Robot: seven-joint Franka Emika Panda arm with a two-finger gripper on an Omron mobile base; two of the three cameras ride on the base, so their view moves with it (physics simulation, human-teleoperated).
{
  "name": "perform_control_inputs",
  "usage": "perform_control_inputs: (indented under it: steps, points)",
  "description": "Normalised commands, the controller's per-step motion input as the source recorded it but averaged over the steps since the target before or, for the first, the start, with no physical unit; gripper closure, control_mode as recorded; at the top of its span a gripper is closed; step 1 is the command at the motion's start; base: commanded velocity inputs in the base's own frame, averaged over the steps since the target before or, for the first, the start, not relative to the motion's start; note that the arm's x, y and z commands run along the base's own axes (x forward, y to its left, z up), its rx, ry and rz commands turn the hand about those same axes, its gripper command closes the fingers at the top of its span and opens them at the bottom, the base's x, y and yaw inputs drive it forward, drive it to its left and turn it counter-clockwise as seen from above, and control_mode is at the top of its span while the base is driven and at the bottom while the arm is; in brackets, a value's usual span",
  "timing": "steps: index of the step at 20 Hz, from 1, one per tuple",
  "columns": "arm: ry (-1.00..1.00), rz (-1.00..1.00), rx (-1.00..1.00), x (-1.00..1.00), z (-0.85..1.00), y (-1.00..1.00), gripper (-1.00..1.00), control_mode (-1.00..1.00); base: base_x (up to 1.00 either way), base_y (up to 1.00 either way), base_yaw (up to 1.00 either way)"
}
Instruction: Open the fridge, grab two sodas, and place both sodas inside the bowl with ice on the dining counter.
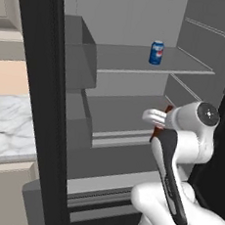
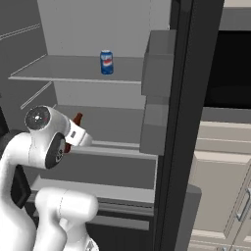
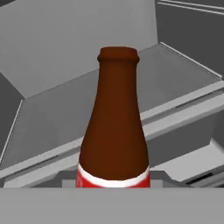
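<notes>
The fridge (image 1: pixel 139 61) stands open, its grey shelves facing me. One soda, a blue can (image 1: pixel 156 52) (image 2: pixel 106 62), stands upright on the upper shelf. The other soda, a dark brown cola bottle (image 3: pixel 114 127) with a red label, is tilted in front of the lower shelf, its neck (image 2: pixel 77 119) poking out past my hand. My gripper (image 1: pixel 159 121) is shut on the bottle's lower body; the fingers show at either side of it in the hand view. The bowl and the dining counter are out of view.
The black left fridge door (image 1: pixel 37 101) with grey bins (image 1: pixel 82 47) stands close on my left, the right door (image 2: pixel 188 122) with bins (image 2: pixel 159 63) on my right. A marble wall counter (image 1: pixel 5 123) lies left, beige cabinets (image 2: pixel 220 196) right.
</notes>
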Motion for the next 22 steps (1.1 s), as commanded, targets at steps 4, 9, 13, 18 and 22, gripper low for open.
perform_control_inputs:
  steps: [4, 9, 13, 18, 22]
  points:
    - [0.00, -0.05, 0.00, -0.95, 0.20, 0.06, 1.00, -1.00, 0.00, 0.00, 0.00]
    - [-0.04, -0.03, 0.00, -0.94, 0.00, 0.00, 1.00, -1.00, 0.00, 0.00, 0.00]
    - [0.00, -0.09, 0.02, -0.72, -0.11, 0.06, 1.00, -1.00, 0.00, 0.00, 0.00]
    - [-0.04, -0.07, 0.00, -0.53, -0.03, 0.03, 1.00, 1.00, -0.39, 0.00, -0.05]
    - [0.00, 0.00, 0.00, 0.00, 0.00, 0.00, 1.00, 1.00, -0.82, 0.06, -0.27]
